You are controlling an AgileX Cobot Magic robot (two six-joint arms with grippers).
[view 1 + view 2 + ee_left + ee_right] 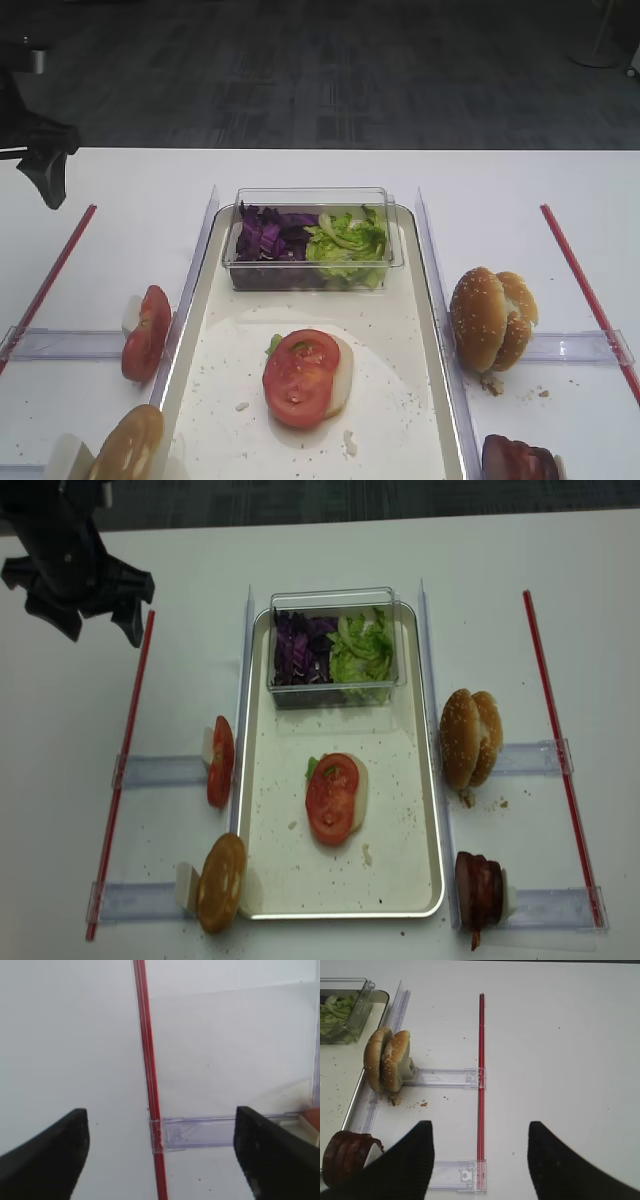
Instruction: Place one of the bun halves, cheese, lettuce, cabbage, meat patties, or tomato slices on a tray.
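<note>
On the cream tray (400, 400) lie two tomato slices (302, 375) on a pale bun base (343, 372). A clear tub holds purple cabbage (268, 238) and green lettuce (348, 240). More tomato slices (145, 333) and a bun half (125, 445) stand left of the tray. Two bun halves (492, 318) and meat patties (520, 460) stand to its right. No cheese shows. My left gripper (100, 630) hangs open and empty over the red strip (150, 1110) at the far left. My right gripper (480, 1127) is open and empty facing the right red strip (481, 1075).
Clear plastic rails (195, 270) run along both long sides of the tray. Clear holders (70, 343) cross the table towards the red strips. Crumbs (395, 1101) lie under the right-hand buns. The table's far edge (320, 150) borders dark floor.
</note>
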